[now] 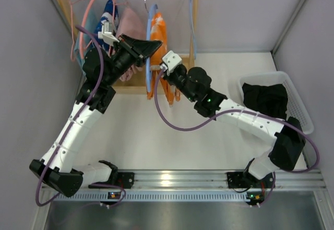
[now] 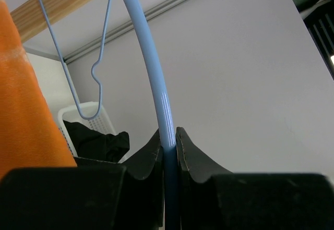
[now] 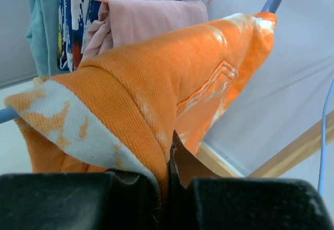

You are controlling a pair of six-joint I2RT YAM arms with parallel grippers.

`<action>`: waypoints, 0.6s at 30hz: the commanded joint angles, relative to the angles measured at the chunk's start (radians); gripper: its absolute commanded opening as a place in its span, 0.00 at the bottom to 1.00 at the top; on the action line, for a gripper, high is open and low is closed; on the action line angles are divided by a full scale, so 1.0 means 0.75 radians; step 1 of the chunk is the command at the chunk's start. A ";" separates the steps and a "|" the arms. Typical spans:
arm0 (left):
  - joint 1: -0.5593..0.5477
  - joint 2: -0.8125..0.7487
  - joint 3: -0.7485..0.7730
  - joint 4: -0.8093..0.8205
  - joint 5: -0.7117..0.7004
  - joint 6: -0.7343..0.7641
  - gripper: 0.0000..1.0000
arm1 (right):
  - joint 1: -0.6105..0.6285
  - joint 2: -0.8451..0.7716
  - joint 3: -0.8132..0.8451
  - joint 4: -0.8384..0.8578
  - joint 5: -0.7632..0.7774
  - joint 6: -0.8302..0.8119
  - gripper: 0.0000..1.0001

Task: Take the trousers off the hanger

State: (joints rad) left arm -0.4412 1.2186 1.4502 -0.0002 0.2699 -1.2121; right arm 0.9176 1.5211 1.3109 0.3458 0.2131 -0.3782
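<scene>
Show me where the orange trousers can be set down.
Bare table in the middle, from the wooden rack down to the rail. The white basket already holds black trousers. Crowded at the rack: left gripper clamps the blue hanger, right gripper the orange trousers.

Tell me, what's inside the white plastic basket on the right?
A crumpled black cloth garment lies inside the white plastic slatted basket. It covers most of the bottom, so anything underneath it cannot be seen.

- The left arm (image 1: 78, 118) reached forward, and the left gripper (image 1: 148, 48) was clamped on the blue hanger (image 2: 163, 94).
- The right arm (image 1: 250, 120) stretched forward-left, and the right gripper (image 1: 163, 66) pinched the orange trousers (image 3: 156, 84) at an edge.
</scene>
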 commanded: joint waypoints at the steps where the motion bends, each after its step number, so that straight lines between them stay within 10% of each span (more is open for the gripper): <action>1: -0.007 -0.097 0.001 0.240 -0.002 0.045 0.00 | -0.047 -0.132 0.123 0.075 0.019 0.050 0.00; 18: 0.003 -0.160 -0.340 0.119 -0.102 0.172 0.00 | -0.062 -0.304 0.328 -0.062 -0.018 0.155 0.00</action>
State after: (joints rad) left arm -0.4480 1.1198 1.2293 0.0673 0.2455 -1.1492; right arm 0.8856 1.4162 1.4311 0.1005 0.2073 -0.2790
